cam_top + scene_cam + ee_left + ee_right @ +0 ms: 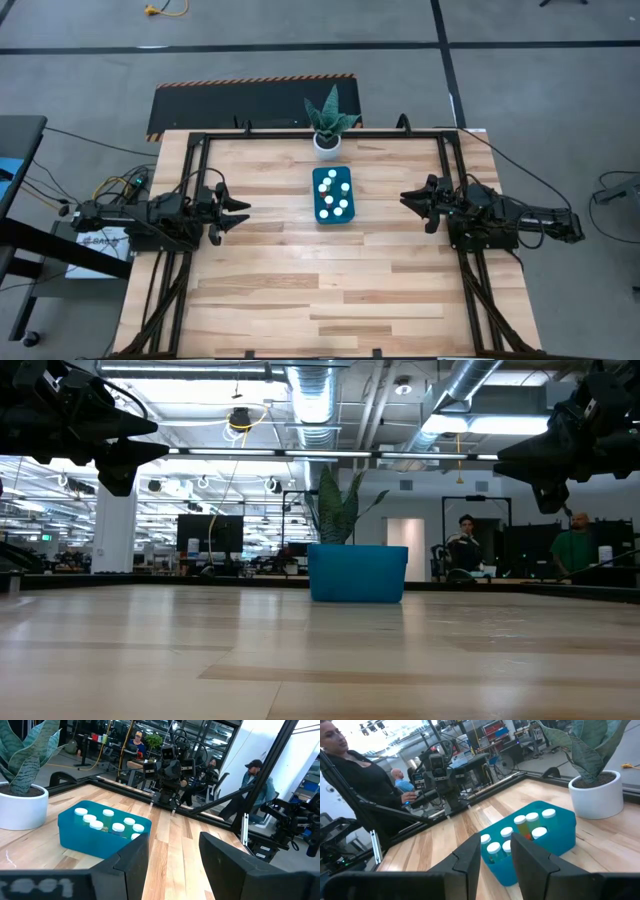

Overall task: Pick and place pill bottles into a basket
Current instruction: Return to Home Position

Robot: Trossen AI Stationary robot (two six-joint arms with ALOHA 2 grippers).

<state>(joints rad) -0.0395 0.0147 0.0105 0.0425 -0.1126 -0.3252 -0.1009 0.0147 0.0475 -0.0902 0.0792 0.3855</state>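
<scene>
My left gripper (238, 210) over left side of table (270, 290), fingers spread, empty. Basket (330, 219) mid-table, just beside plant pot (327, 143); pill bottles (332, 183) upright inside. My right gripper (410, 200) over right side, fingers spread, empty.

Pill bottles (118, 826) out of sight behind basket (357, 573) wall, low view; perhaps eight.

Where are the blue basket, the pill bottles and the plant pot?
blue basket (357, 573), low view, its front wall.
pill bottles (548, 813), right wrist view, one white cap.
plant pot (22, 812), left wrist view, its white side.
</scene>
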